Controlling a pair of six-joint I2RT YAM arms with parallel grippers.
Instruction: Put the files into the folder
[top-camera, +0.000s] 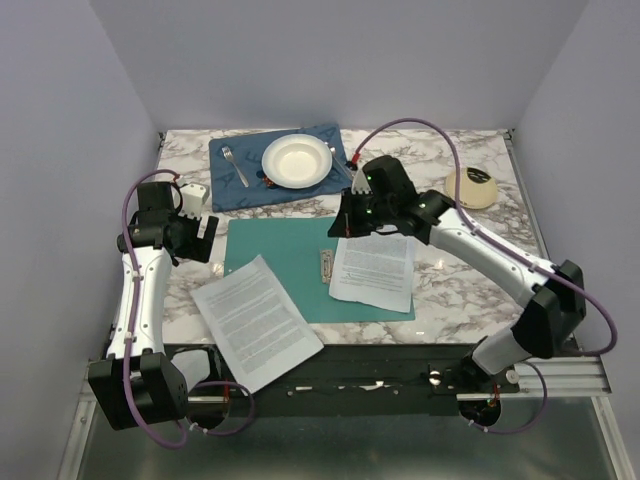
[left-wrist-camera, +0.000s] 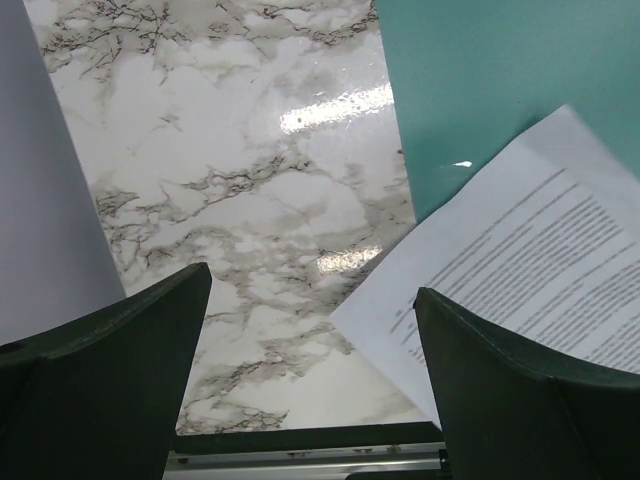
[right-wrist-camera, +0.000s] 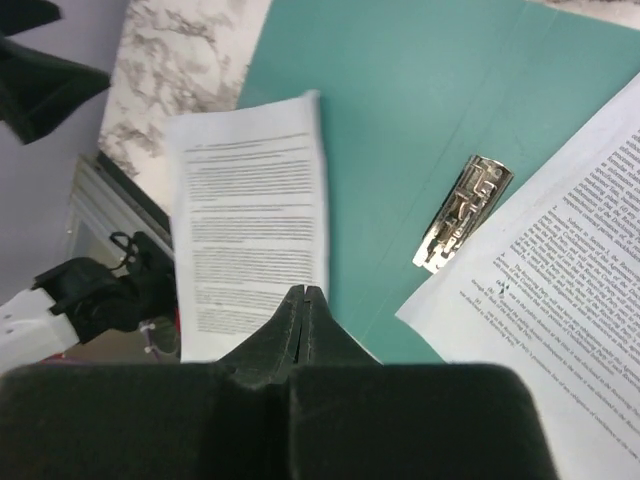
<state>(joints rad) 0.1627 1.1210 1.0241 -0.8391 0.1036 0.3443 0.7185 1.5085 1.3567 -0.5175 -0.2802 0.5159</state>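
**Open folder mid-table, one sheet on it, one lying half off.**

The table (top-camera: 470, 290) is glossy, grey-veined marble print. The folder (top-camera: 280, 250) lies open and flat at its middle, smooth teal plastic. The files are in two parts. The right sheet (top-camera: 373, 270) rests on the folder's right half. The left sheet (top-camera: 257, 320) lies askew at the near left, its far corner on the folder and its near end overhanging the table edge. The left gripper (left-wrist-camera: 312, 283) hangs spread wide and empty over bare marble just left of the folder. The right gripper (right-wrist-camera: 303, 292), pinched closed on nothing, hovers over the folder's far middle. A small metal clip (right-wrist-camera: 462, 212) sits on the spine. Thin paper on a slick surface offers little to pinch. The overhanging end looks the best grip, and sliding the sheet flat should avoid creasing it.
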